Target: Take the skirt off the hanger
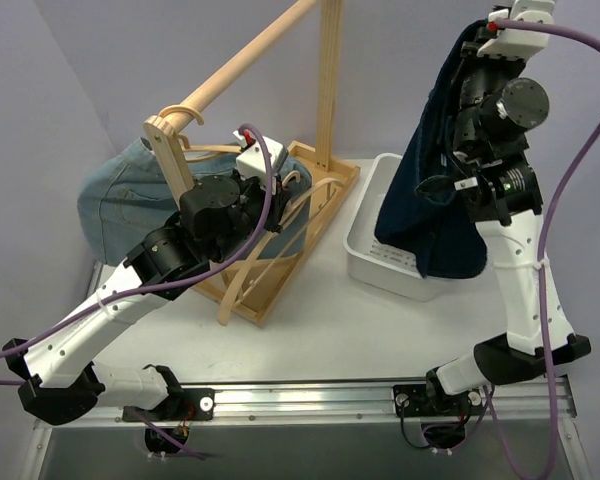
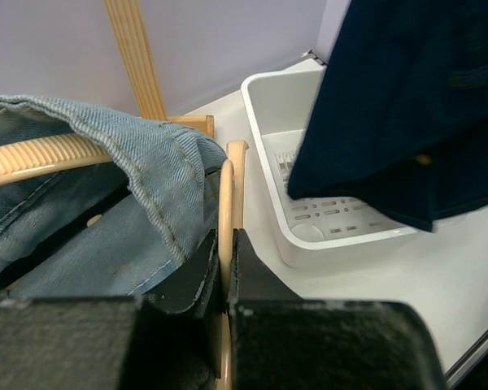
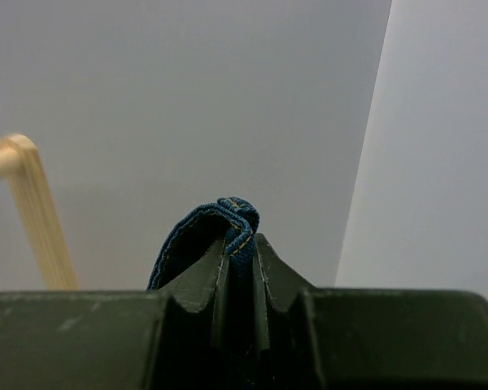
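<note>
Right tool (image 3: 240,268) clamped on dark skirt (image 1: 435,180), hanging straight down over white bin (image 1: 365,245) toward worktop's far right corner. Left tool (image 2: 226,268) pinching hanger (image 2: 226,203).

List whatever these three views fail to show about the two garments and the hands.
- Right hand: cut off by the top edge in the top external view.
- Dark blue skirt: the right arm hides its far side; the right wrist view shows only a pinched fold.
- Light denim garment: the left arm covers its right part overhead.
- White bin: the skirt hides part of its interior.
</note>
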You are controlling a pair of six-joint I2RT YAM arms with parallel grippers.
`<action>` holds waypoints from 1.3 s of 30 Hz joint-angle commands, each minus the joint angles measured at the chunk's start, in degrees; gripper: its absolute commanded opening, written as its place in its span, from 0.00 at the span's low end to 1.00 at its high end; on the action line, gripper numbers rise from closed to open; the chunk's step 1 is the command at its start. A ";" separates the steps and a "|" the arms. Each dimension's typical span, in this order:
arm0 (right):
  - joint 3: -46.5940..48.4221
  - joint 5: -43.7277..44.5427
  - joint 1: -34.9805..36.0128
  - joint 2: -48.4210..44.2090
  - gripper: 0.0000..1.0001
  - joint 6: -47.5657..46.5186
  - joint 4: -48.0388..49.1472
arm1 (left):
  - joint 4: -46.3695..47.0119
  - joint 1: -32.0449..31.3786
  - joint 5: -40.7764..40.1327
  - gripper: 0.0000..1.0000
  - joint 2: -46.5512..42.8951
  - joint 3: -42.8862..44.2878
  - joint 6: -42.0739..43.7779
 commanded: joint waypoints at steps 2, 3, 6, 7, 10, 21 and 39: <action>-3.43 -2.95 -2.86 -1.67 0.00 6.04 6.98 | 1.02 0.40 -0.05 0.02 -3.47 -0.43 0.24; -4.05 -2.86 -3.13 -1.77 0.00 6.31 6.98 | 1.02 0.40 -0.32 0.02 -3.91 -0.69 0.24; -7.55 -1.11 -3.30 -3.43 0.00 7.45 6.72 | 0.93 0.40 -0.40 0.02 -4.35 -1.22 0.33; -10.96 -0.58 -3.31 -4.22 0.00 7.89 6.89 | 0.84 0.40 -0.06 0.02 -4.35 -1.22 0.33; -17.56 1.00 -3.39 -8.78 0.00 9.91 7.16 | 0.75 0.40 1.17 0.02 -4.18 -1.13 0.15; -45.78 7.69 -3.66 -22.60 0.00 24.50 -3.90 | -1.36 0.23 6.36 0.02 -4.53 -0.17 -0.99; -42.02 -9.35 -3.92 -18.27 1.00 36.63 -33.54 | -7.68 0.05 15.85 0.02 -2.86 5.45 -4.33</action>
